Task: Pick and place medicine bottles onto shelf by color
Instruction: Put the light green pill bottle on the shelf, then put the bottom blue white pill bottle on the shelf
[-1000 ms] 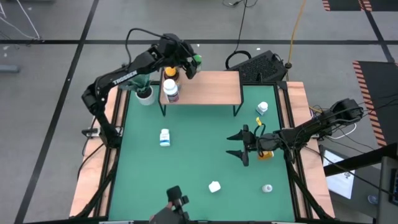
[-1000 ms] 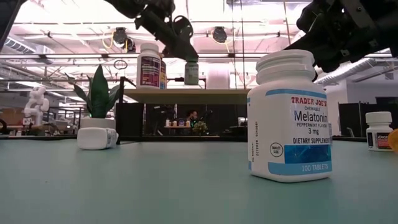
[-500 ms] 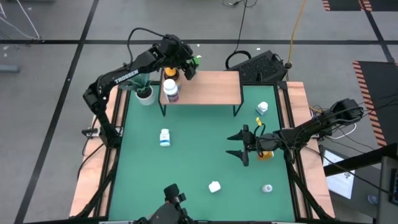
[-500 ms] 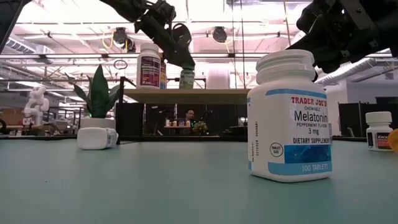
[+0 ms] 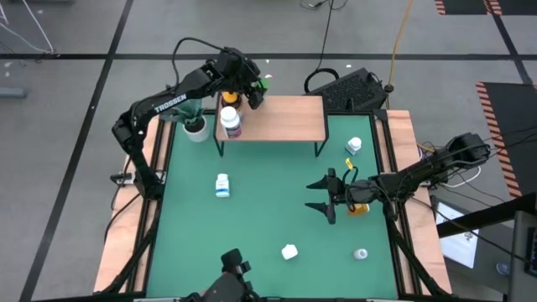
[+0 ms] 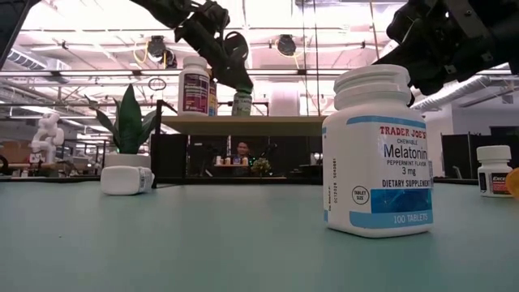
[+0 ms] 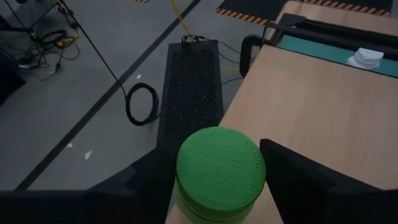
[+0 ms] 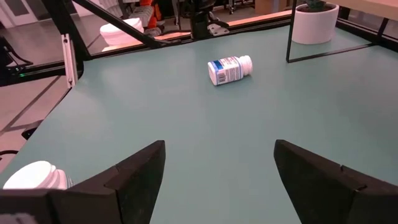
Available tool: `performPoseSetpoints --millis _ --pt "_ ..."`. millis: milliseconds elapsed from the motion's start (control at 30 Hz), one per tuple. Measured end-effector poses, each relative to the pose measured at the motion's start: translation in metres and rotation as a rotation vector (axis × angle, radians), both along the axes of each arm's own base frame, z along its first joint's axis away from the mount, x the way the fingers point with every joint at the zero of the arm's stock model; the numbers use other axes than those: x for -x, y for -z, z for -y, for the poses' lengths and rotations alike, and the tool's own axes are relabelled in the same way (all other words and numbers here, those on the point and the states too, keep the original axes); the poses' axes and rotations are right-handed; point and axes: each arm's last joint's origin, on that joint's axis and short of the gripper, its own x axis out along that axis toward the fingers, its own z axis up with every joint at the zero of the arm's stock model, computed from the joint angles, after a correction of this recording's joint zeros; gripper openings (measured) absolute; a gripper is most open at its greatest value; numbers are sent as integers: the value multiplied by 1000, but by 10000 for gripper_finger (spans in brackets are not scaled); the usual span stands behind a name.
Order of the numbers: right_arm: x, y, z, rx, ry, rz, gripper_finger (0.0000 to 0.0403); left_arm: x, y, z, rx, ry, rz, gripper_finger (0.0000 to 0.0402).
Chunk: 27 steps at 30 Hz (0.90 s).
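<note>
Left jaws [image 7: 217,180] grip a green-capped bottle [image 7: 220,169] over the shelf [image 7: 311,106].

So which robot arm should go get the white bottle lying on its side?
Probably the right. Its gripper hangs open and empty over the table, and the lying bottle sits ahead of it. The left gripper is busy holding the green bottle at the shelf.

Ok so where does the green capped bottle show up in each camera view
High view: green-capped bottle in the left end effector, at the shelf's back left edge.
Low view: upper middle, on the shelf top.
Left wrist view: bottom centre, between the fingers.
Right wrist view: not in it.
Shared landmark: the shelf.
</note>
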Motion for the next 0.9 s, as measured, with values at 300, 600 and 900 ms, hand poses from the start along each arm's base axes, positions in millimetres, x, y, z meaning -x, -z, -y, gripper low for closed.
performPoseSetpoints --millis 300,600,900 --pt "0 0 0 0 0 0 293 -9 14 -4 14 4 -21 215" --pt "0 0 0 3 0 0 293 -8 10 -4 -34 26 -35 203" --pt "0 0 0 3 -1 0 293 -13 9 5 -86 83 -58 223"
